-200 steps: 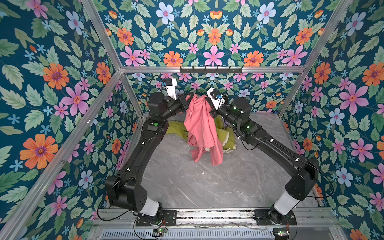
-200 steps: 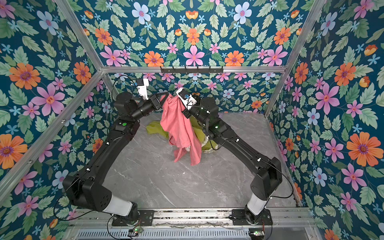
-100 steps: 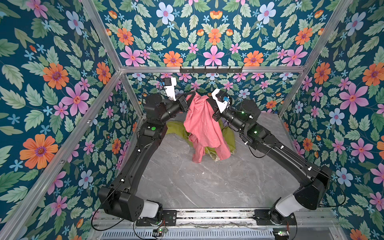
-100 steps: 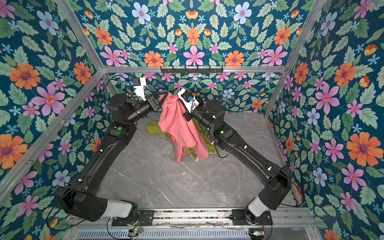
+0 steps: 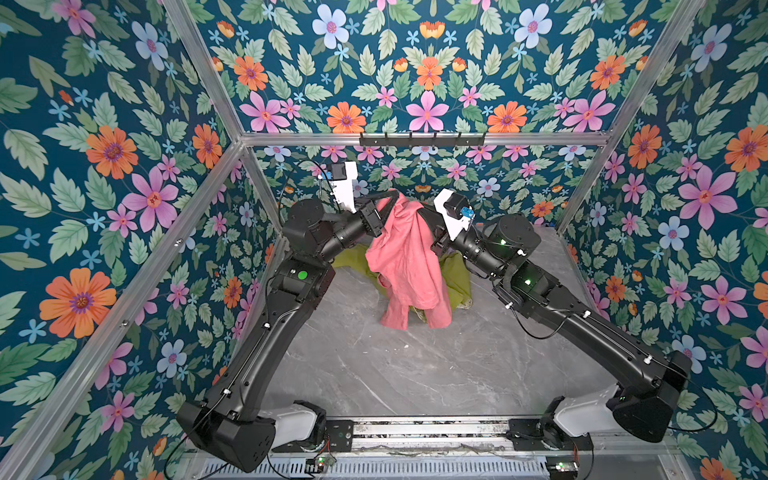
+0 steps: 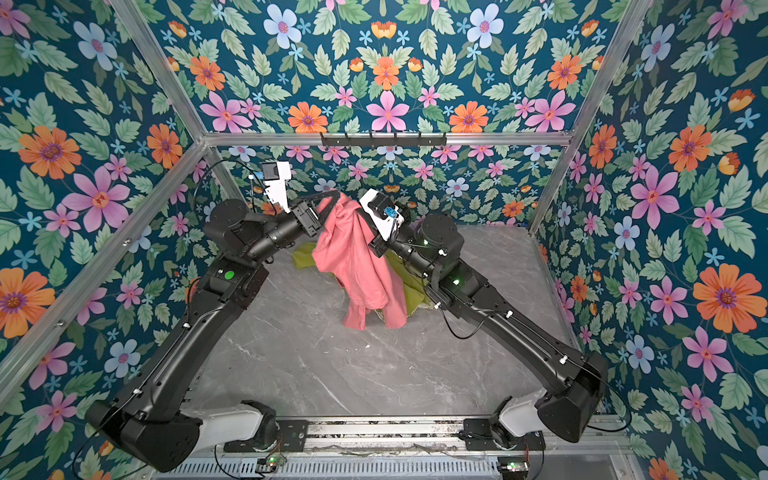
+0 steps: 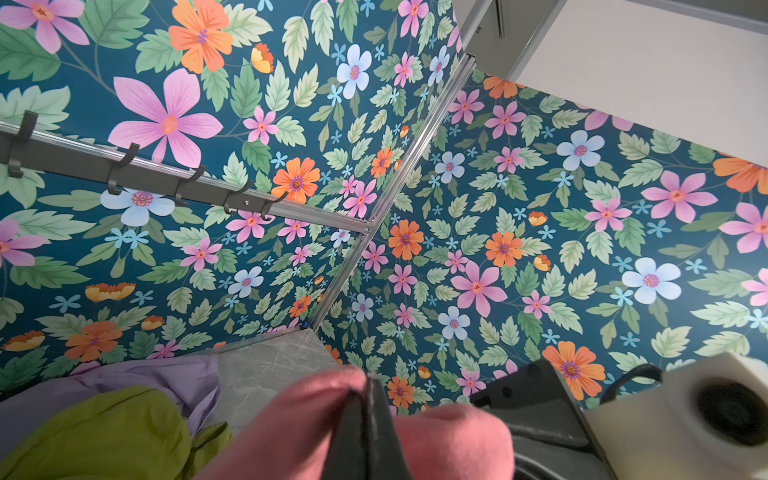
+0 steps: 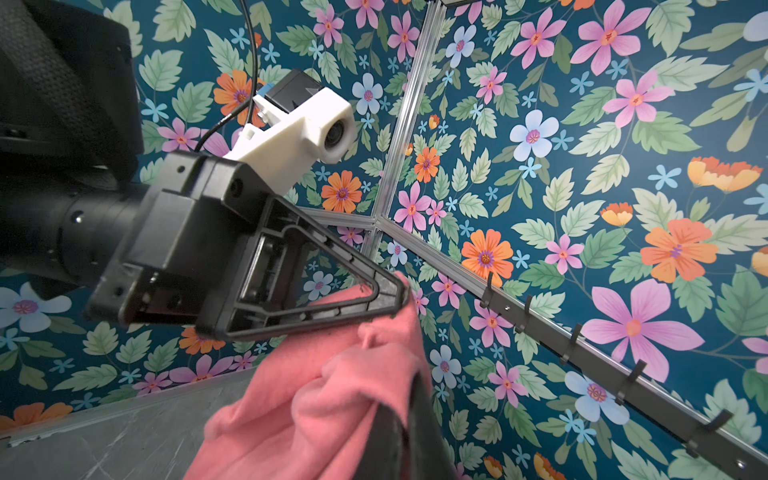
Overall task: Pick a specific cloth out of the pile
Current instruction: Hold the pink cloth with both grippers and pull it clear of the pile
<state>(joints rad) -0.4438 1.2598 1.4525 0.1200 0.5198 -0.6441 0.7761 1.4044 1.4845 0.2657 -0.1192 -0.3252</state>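
Both arms are up at the back of the cell, tips close together, sharing one piece of fabric.

- Left gripper [image 5: 394,195]: jaws pinched shut on the top edge of the plain salmon-pink soft cloth [image 5: 405,257]. The left wrist view shows the black tips pressed together with pink fabric bulging on either side [image 7: 291,432].
- Right gripper [image 8: 409,399]: jaws also closed on the same cloth, just beside the left grip. In both top views its black fingers show at the upper right edge of the fabric.
- The pink cloth is lifted clear of the pile and hangs in folds from the two grips. Its two lower ends drape down in front of the olive-green cloth [image 5: 455,278]. Cannot tell whether those ends touch the bench.
- Pile: the olive-green cloth lies crumpled on the grey marble-patterned bench [image 5: 415,374], back centre, directly under and behind the hanging pink. The lilac-purple cloth [image 7: 158,374] shows only in the left wrist view, touching the olive one.
- Black hook rail [image 5: 422,139] runs across the floral back wall above both arms.
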